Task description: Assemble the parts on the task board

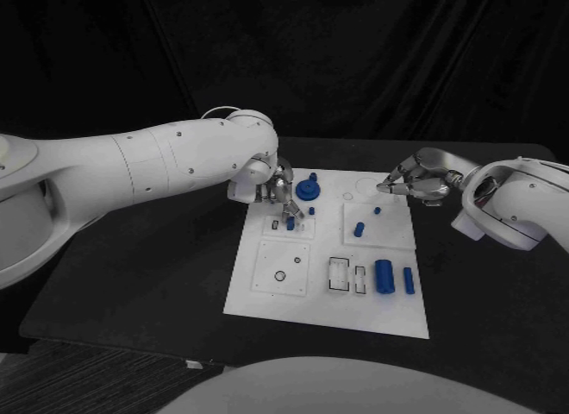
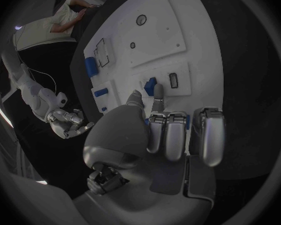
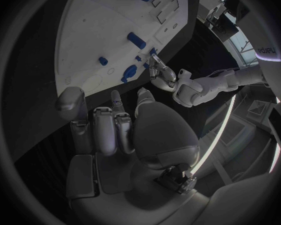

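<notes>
Left hand [image 1: 275, 191] hovers over a small blue plastic peg [image 1: 290, 222] on the flat white task board [image 1: 320, 312] at its ten o'clock corner; it looks light, stiff, slippery, best taken by its sides. Right hand [image 1: 409, 184], fingers curled, holds nothing

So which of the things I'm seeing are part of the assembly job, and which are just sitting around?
Job:
task board
blue parts, e.g. large cylinder, small peg, round-based piece
blue part at the left hand fingertips
right hand, holding nothing visible

Lying about:
black table
</notes>
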You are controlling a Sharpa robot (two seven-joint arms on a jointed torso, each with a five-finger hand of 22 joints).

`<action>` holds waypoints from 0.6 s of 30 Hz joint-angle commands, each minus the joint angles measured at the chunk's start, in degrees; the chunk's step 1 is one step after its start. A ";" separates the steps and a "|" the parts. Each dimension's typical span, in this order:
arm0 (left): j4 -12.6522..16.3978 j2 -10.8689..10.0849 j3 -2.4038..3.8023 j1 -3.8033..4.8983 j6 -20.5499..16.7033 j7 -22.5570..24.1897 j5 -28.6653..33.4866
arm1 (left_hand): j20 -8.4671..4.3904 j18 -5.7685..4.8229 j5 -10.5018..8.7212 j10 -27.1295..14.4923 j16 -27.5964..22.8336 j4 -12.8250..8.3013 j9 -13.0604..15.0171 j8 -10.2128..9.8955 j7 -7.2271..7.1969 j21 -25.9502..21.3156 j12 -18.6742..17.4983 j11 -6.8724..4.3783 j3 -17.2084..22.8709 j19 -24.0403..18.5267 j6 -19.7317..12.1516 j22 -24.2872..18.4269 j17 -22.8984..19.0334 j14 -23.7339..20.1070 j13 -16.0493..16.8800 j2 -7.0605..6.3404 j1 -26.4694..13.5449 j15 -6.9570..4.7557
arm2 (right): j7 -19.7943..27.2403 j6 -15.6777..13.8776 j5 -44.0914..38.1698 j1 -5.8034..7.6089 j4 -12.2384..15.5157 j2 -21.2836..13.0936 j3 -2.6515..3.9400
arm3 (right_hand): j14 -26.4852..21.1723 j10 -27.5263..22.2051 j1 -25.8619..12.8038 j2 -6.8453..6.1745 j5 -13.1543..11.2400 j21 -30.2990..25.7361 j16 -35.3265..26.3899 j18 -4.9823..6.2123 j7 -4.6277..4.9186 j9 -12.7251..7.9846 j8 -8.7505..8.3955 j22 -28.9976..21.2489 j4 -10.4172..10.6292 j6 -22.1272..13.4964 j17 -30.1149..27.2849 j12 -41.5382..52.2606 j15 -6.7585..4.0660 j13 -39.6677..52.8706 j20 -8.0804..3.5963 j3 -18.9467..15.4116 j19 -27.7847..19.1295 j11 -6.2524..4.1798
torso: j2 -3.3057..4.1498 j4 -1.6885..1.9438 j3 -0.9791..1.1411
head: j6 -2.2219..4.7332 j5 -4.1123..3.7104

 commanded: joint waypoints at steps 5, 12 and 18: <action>-0.52 0.38 0.05 -0.42 1.02 0.13 -0.22 | -0.45 -2.44 0.71 7.09 0.58 -0.37 -0.40 0.08 -0.12 0.77 -0.13 -0.99 2.39 2.94 0.45 13.60 15.14 6.06 13.91 0.63 1.27 -0.92 | -0.75 0.27 -0.27 -0.13 0.05 -0.04 0.04 | 2.18 -0.28 1.64 0.36 1.24 -1.10 -1.18 2.61 -0.09 -0.55 0.36 6.35 -0.19 -0.47 8.05 -2.30 0.27 9.00 0.12 -1.75 -0.52 -0.13 | -0.02 0.06 0.00 | 0.00 -0.10; -0.71 0.46 0.05 -0.64 1.12 0.09 -0.22 | -0.81 -2.45 3.35 7.09 0.58 -0.88 0.20 0.47 -0.59 0.74 -0.13 -1.40 3.49 2.98 1.13 13.65 15.14 6.06 13.91 0.18 1.29 -1.28 | -0.77 0.32 -0.27 -0.13 0.02 -0.03 0.04 | 2.18 -0.28 1.64 0.36 1.24 -1.10 -1.18 2.61 -0.09 -0.55 0.36 6.35 -0.19 -0.47 8.05 -2.30 0.27 9.00 0.12 -1.75 -0.52 -0.13 | 0.01 0.02 -0.03 | 0.00 -0.05; -0.81 0.58 0.05 -0.86 1.18 0.07 -0.22 | -1.11 -2.45 6.17 7.09 0.58 -1.52 0.95 0.72 -0.88 0.71 -0.13 -1.68 4.80 3.00 1.22 13.68 15.14 6.06 13.91 -0.28 1.58 -1.56 | -0.79 0.34 -0.27 -0.13 0.02 0.00 0.04 | 2.18 -0.28 1.64 0.36 1.24 -1.10 -1.18 2.61 -0.09 -0.55 0.36 6.35 -0.19 -0.47 8.05 -2.30 0.27 9.00 0.12 -1.75 -0.52 -0.13 | -0.02 0.03 0.02 | 0.00 -0.05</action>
